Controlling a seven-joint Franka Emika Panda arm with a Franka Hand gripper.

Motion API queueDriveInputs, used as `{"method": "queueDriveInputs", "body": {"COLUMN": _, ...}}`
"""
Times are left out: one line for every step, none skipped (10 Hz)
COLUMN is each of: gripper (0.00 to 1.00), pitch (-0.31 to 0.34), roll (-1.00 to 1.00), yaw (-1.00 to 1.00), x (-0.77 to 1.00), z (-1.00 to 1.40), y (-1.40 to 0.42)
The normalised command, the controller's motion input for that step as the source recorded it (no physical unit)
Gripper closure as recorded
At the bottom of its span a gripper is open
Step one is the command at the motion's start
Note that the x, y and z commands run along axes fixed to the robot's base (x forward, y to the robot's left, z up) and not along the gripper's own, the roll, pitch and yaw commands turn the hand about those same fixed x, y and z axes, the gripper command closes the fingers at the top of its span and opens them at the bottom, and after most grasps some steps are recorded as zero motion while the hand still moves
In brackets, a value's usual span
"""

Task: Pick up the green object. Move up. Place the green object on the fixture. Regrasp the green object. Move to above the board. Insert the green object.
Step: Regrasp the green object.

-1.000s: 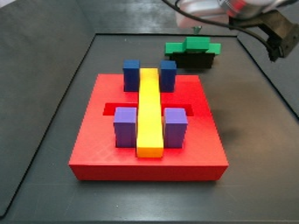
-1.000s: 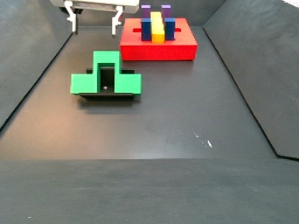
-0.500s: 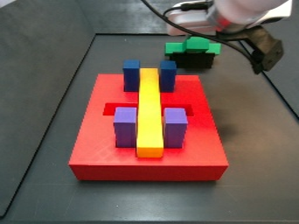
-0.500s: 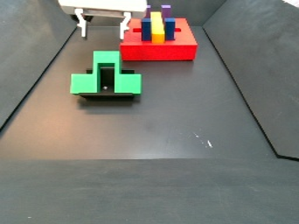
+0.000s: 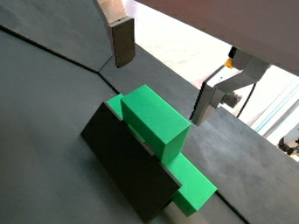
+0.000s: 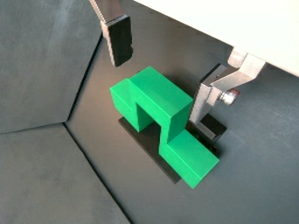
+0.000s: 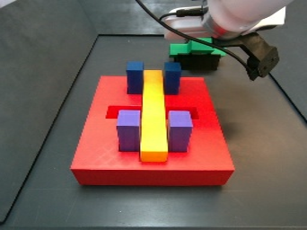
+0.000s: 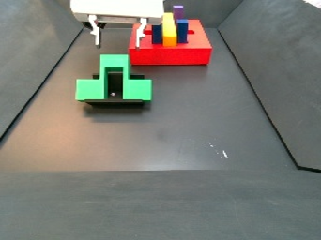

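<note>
The green object (image 8: pixel 114 83) sits on the fixture (image 8: pixel 115 101), so picking up, lifting and placing look done; regrasping, travel to above the board and insertion are left, as I judge it. In both wrist views the green object rests on the fixture's dark base (image 5: pixel 126 166), its raised middle up and a lower arm reaching past the base edge.

The gripper (image 8: pixel 115 36) hangs above and behind the green object, on the side toward the board (image 8: pixel 172 49), not touching it. Its fingers (image 6: pixel 118 39) are spread wide with nothing between them (the block lies below the gap, one finger to each side of it in the wrist views).

Counting, with the fixture as the landmark: one fixture, one green object on it, one gripper just above it. In a side view, left of the fixture and nearer the camera stands one red board (image 7: pixel 114 158) carrying one long yellow bar (image 7: pixel 153 115), two blue blocks (image 7: pixel 135 75) at the end nearer the fixture, and two purple blocks (image 7: pixel 129 129) at the far end. All rest on the dark bench (image 8: pixel 163 159).
</note>
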Motion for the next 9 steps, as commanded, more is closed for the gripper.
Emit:
{"method": "queueDriveInputs", "body": {"gripper": 0.0, "pitch": 0.046, "roll": 0.05, "yaw": 0.01, "x": 0.16, "z": -0.08, "y": 0.0}}
{"method": "queueDriveInputs", "body": {"gripper": 0.0, "pitch": 0.054, "roll": 0.0, "yaw": 0.0, "x": 0.2, "z": -0.13, "y": 0.06}}
{"method": "queueDriveInputs", "body": {"gripper": 0.0, "pitch": 0.02, "roll": 0.0, "yaw": 0.0, "x": 0.17, "z": -0.16, "y": 0.04}}
{"method": "queueDriveInputs", "body": {"gripper": 0.0, "pitch": 0.0, "roll": 0.03, "yaw": 0.0, "x": 0.09, "z": -0.17, "y": 0.0}}
{"method": "queueDriveInputs", "body": {"gripper": 0.0, "pitch": 0.0, "roll": 0.03, "yaw": 0.0, "x": 0.08, "z": -0.16, "y": 0.01}}
{"method": "queueDriveInputs", "body": {"gripper": 0.0, "pitch": 0.0, "roll": 0.06, "yaw": 0.0, "x": 0.14, "z": -0.19, "y": 0.0}}
{"method": "queueDriveInputs", "body": {"gripper": 0.0, "pitch": 0.0, "roll": 0.04, "yaw": 0.0, "x": 0.15, "z": -0.19, "y": 0.01}}
{"method": "queueDriveInputs", "body": {"gripper": 0.0, "pitch": 0.014, "roll": -0.03, "yaw": 0.0, "x": 0.2, "z": -0.06, "y": 0.06}}
{"method": "queueDriveInputs", "body": {"gripper": 0.0, "pitch": 0.009, "roll": 0.0, "yaw": 0.0, "x": 0.19, "z": -0.09, "y": 0.1}}
